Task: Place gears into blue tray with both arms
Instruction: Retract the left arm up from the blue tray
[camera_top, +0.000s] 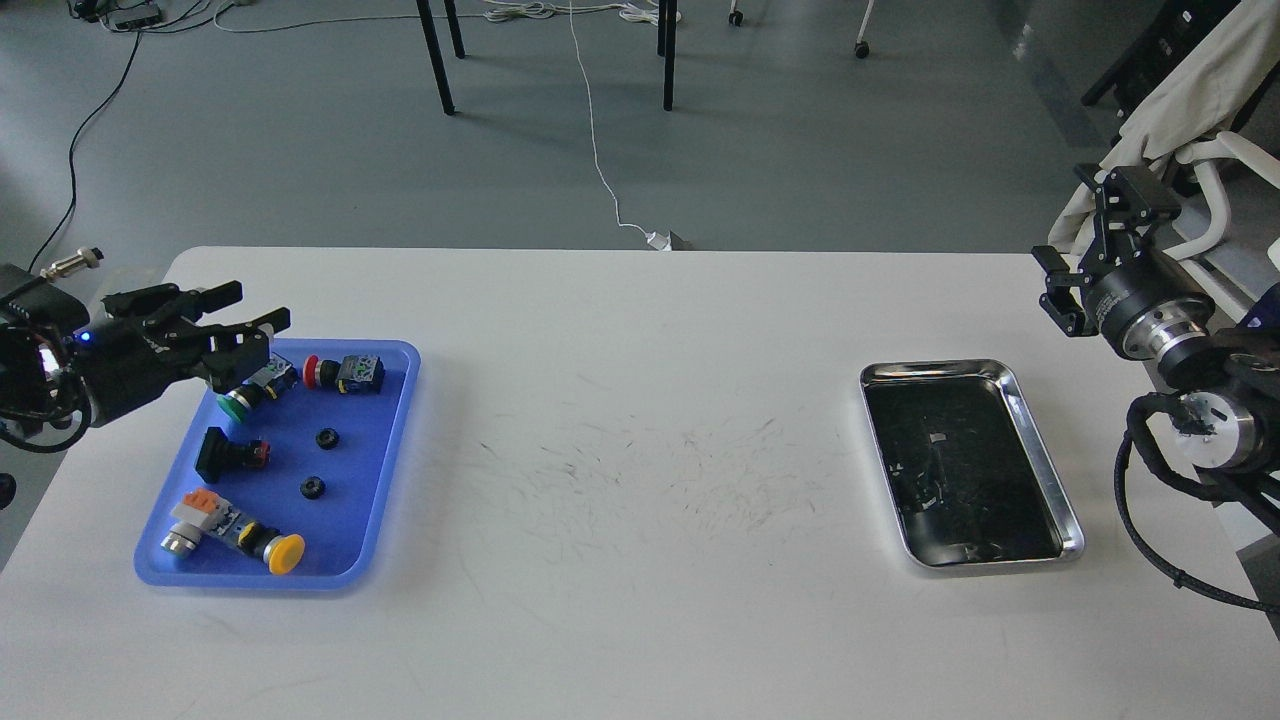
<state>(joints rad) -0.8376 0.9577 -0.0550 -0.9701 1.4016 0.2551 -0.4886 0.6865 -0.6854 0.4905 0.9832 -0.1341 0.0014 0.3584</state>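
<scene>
A: What lies nearest, low in the frame?

B: Bare white table (640, 640). Just above that, at lower left, the blue tray (395, 440) rests flat on it. Its nearest corner holds a yellow-capped switch (272, 548) and a silver-ended switch with an orange block (195, 520).

A: And the gears?

B: Two of them, both inside the blue tray, right of its middle: the nearer gear (313, 487), then the farther gear (326, 437) just above it, apart from each other. A black-capped switch (228, 452) lies to their left; a green-capped switch (250, 390) and a red-capped switch (342, 373) sit at the tray's far end.

A: The other tray?

B: The steel tray (1040, 440), centre right, dark inside, well apart from the blue one.

A: The arms?

B: The left gripper (250, 310) hovers over the blue tray's far left corner, fingers parted, holding nothing. The right gripper (1100, 225), upper right beyond the table edge, is dark and end-on; it gapes wide, holding nothing.
</scene>
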